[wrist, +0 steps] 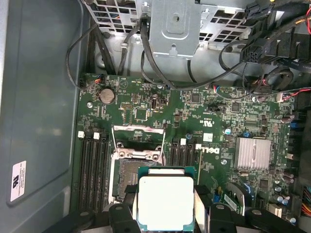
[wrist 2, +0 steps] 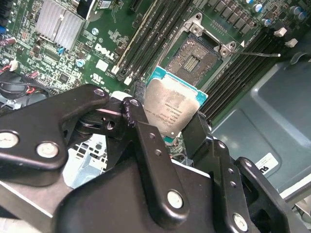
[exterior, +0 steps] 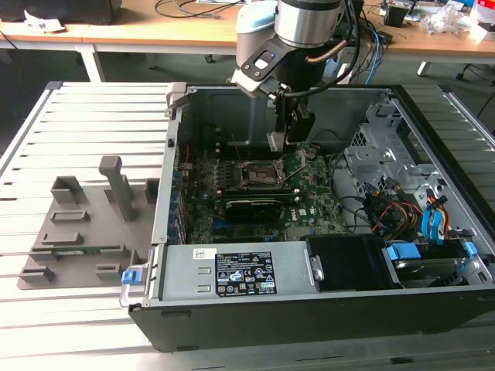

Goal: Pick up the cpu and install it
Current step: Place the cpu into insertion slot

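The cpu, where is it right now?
In the first wrist view, the cpu is clamped in the gripper, above the green motherboard, near its open socket.

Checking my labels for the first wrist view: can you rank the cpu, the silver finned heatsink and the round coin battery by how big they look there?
1. cpu: largest, though it is nearest the camera, which makes it look bigger.
2. heatsink: clearly smaller.
3. coin battery: smallest.

Silver arm (exterior: pixel 308 22), black screwed pincer (wrist 2: pixel 167 121)
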Available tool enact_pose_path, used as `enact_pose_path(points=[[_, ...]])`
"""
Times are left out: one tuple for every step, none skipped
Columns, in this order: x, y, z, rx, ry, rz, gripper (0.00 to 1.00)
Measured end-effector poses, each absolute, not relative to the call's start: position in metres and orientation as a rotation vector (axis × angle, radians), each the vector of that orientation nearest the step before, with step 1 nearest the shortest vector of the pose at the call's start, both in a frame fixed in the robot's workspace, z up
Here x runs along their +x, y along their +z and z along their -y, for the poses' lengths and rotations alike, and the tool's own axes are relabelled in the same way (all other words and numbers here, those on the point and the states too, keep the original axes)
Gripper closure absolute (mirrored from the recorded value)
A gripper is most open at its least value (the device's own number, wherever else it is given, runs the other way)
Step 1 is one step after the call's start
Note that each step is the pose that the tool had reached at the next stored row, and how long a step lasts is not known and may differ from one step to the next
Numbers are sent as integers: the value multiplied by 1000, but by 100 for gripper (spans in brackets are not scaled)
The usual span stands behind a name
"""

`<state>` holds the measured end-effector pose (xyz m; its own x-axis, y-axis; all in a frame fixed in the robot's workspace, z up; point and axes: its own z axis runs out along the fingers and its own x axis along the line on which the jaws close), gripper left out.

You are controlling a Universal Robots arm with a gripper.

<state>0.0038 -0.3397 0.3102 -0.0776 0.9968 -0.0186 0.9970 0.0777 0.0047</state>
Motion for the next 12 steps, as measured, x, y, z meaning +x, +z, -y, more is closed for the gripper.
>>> enact_pose_path(points=[[4,310,340,2122,-14,-2294,45],[4,310,340,2122,-14,-2294,45],[4,310,340,2122,-14,-2294,45],[4,310,340,2122,-14,-2294,45],[4,310,340,2122,-14,-2294,45],[4,310,340,2122,-14,-2294,45],[4,310,340,2122,-14,-2294,45],[4,309,340,2122,-14,-2294,45],[4,309,340,2122,-14,-2294,45],[4,309,340,2122,-14,-2294,45],[4,309,340,2122,-14,-2294,45],[4,309,340,2122,-14,-2294,45]])
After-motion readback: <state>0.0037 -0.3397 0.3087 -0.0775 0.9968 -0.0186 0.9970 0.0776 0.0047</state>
